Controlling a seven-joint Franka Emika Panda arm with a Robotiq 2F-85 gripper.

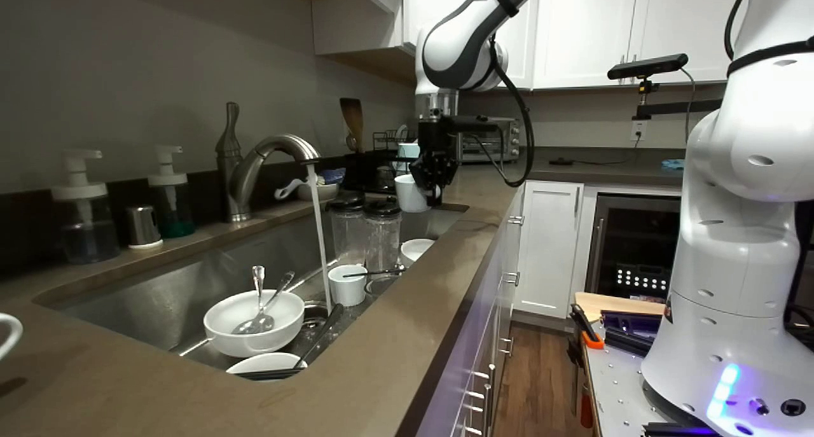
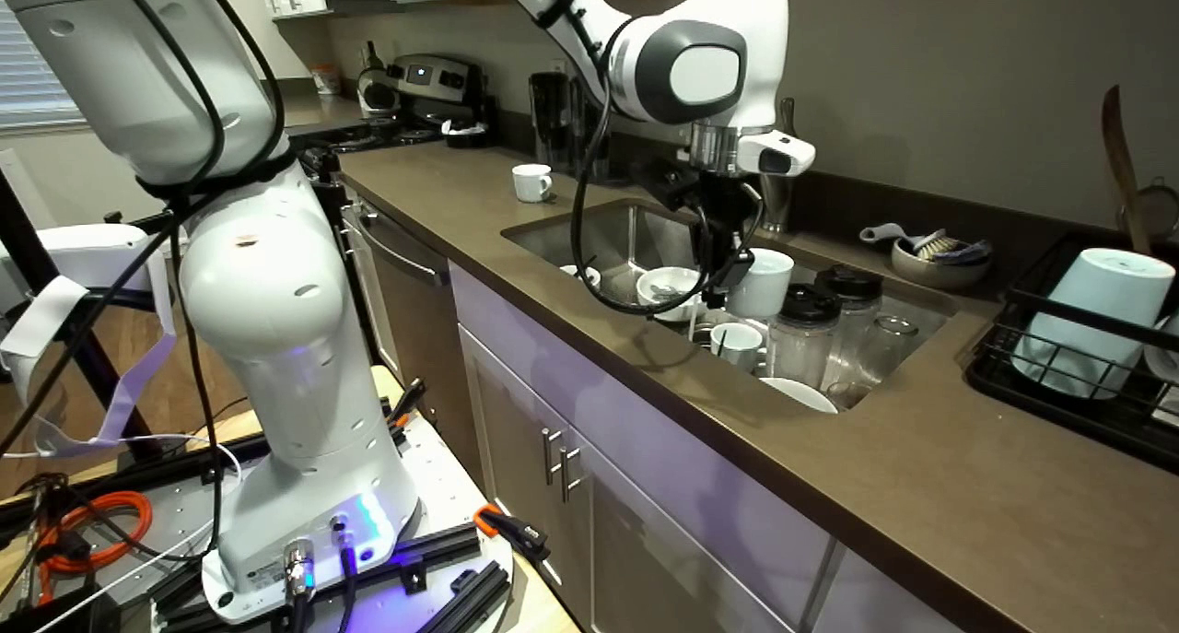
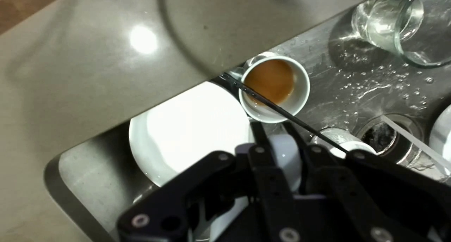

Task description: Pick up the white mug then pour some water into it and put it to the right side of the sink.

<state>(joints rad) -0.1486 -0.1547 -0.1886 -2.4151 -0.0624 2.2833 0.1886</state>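
Black two-fingered gripper (image 3: 274,129) clamped on the handle (image 3: 286,155) of the glossy white ceramic mug (image 2: 763,285), held above the rectangular stainless-steel sink (image 1: 184,284). In both exterior views the mug lies at two o'clock from the water stream (image 1: 320,233) falling from the arched brushed-metal faucet (image 1: 280,145). In the wrist view, a round white cup (image 3: 299,94) of brown liquid (image 3: 273,80) lies at twelve o'clock from the gripper.

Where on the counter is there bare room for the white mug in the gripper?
A broad bare patch of countertop lies between the sink and the black dish rack. Another lies between the white cup and the stove. It's crowded inside the sink, with lidded jars and bowls, and behind it, where the faucet and pump bottles stand.
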